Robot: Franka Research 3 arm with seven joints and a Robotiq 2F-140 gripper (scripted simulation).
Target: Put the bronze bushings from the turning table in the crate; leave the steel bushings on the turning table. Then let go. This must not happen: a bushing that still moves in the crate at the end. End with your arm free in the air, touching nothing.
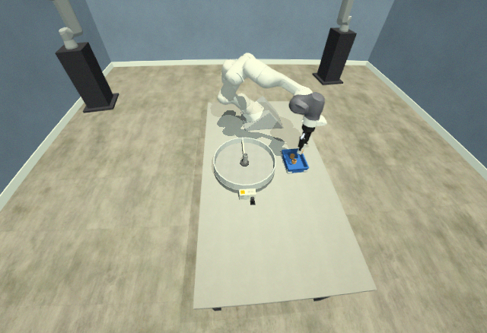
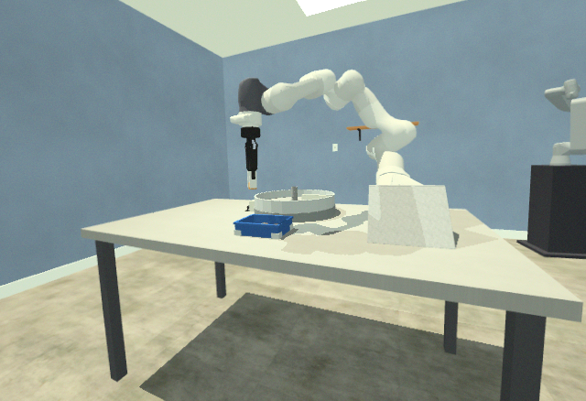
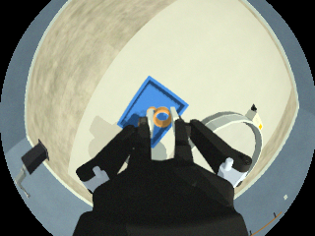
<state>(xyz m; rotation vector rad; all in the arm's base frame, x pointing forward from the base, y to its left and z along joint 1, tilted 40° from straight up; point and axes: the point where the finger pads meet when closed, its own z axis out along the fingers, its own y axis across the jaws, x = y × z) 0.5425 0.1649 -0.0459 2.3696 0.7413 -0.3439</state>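
My gripper (image 1: pixel 300 151) (image 2: pixel 252 185) (image 3: pixel 161 114) is shut on a bronze bushing (image 3: pixel 161 124), an orange-brown ring between the pale fingertips. It hangs above the blue crate (image 1: pixel 297 169) (image 2: pixel 255 230) (image 3: pixel 148 98), over its end nearer the robot base in the top view. Inside the crate lie a bronze bushing (image 1: pixel 292 156) and another bronze bushing (image 1: pixel 294 161); the fingers and the held ring mostly hide them in the wrist view. The turning table (image 1: pixel 224 176) (image 2: pixel 293 206) stands beside the crate. I can make out no steel bushings on it.
A grey post (image 1: pixel 245 158) (image 2: pixel 294 192) rises at the turning table's centre, and a thin pale bar (image 1: pixel 243 147) runs from near it to the wall. The walled rim stands up between post and crate. A small white box (image 1: pixel 247 195) with a yellow patch sits beside the turning table.
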